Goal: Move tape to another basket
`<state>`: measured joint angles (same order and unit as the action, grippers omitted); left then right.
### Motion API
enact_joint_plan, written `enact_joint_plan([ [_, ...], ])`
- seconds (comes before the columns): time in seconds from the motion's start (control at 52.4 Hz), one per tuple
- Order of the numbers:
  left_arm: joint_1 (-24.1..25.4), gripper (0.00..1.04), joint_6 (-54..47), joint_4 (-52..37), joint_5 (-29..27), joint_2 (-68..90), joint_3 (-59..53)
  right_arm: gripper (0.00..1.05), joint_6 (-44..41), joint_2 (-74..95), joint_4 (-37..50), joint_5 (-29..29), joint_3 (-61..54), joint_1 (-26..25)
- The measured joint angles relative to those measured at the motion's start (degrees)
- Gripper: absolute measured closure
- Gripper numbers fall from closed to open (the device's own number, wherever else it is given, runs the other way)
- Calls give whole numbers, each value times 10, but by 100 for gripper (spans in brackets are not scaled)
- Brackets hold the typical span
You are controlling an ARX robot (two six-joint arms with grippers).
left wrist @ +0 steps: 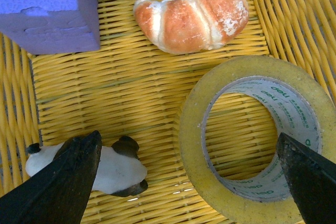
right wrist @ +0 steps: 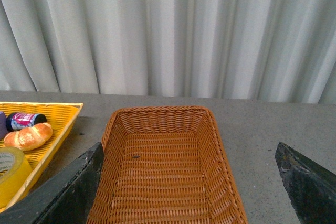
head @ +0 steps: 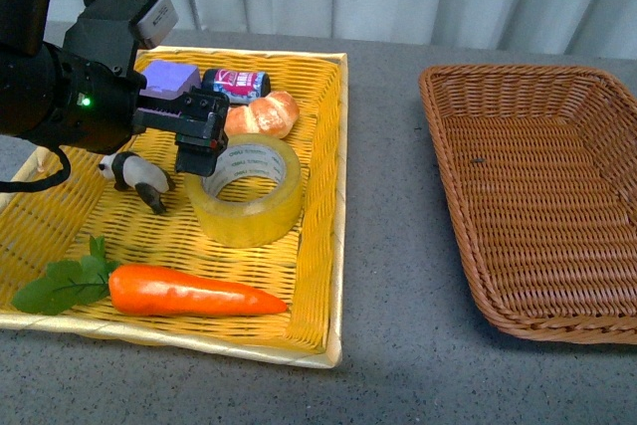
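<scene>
In the front view the left gripper (head: 202,151) hangs low over the far left edge of the tape (head: 249,208), a wide translucent yellowish roll with a white printed core. The roll lies flat in the bright yellow woven tray (head: 320,276) on the left. The basket (head: 537,196), dark reddish-brown wicker with flared sides, sits well apart on the right with nothing in it. A black-and-white toy panda (head: 134,174) stands just left of the roll, a golden croissant (head: 264,114) lies just beyond it, and an orange plastic carrot (head: 189,296) lies nearer.

The left wrist view shows the pincer spread wide and empty. One finger (left wrist: 63,187) hovers over the panda, the other (left wrist: 307,182) over the roll's opposite wall. For a clean pickup it should probably shift off the panda, centre on the roll or on one wall, and descend before closing.

In the right wrist view the right gripper (right wrist: 189,148) is also spread wide and holds nothing, short of the basket and pointing level toward it. The tabletop (right wrist: 262,124) is matte grey, and a pale pleated curtain (right wrist: 184,30) closes the far side.
</scene>
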<state>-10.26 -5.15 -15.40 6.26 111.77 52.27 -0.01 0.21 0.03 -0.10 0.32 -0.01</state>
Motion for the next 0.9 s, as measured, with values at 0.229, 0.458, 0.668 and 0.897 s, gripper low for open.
enact_joint_plan([
  [0.229,-5,6,-24,28,-1,30,34,9,0,0,0,0,0,0],
  [0.458,-10,6,-37,34,-12,49,41,9,0,0,0,0,0,0],
  [0.668,-15,7,-39,36,-19,57,46,9,0,0,0,0,0,0],
  [0.897,-17,43,-44,33,-44,68,50,9,0,0,0,0,0,0],
])
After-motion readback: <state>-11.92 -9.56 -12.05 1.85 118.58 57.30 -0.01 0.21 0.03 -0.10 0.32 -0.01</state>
